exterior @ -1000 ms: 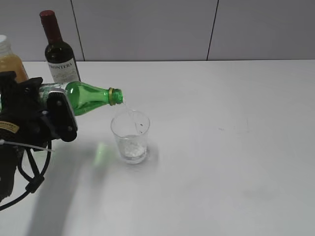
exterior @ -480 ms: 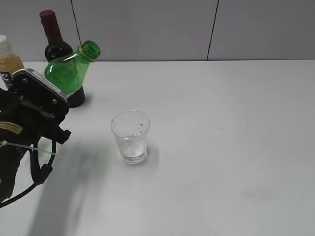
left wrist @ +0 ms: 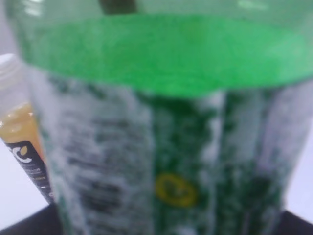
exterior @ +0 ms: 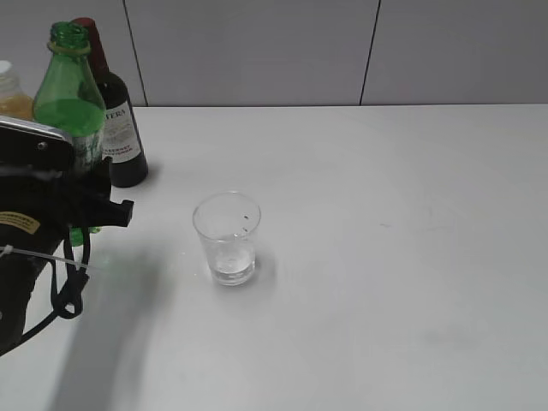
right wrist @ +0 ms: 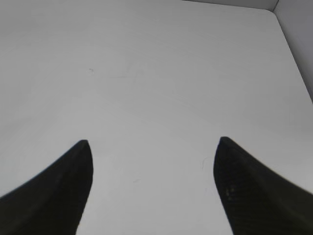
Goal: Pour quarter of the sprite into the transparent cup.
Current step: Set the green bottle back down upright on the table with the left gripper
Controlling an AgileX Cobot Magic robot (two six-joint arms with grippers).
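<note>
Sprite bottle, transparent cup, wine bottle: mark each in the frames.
Sprite bottle (exterior: 68,94), exterior view: green shoulder below the neck.
Transparent cup (exterior: 227,235), exterior view: middle of the clear wall.
Wine bottle (exterior: 124,141), exterior view: white label, right of the Sprite bottle.

White table (exterior: 411,257): cup (exterior: 227,238), wine bottle (exterior: 116,120).

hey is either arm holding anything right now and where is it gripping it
The left end effector holds the sprite bottle upright by its labelled lower body. The right end effector is open and empty.
</note>
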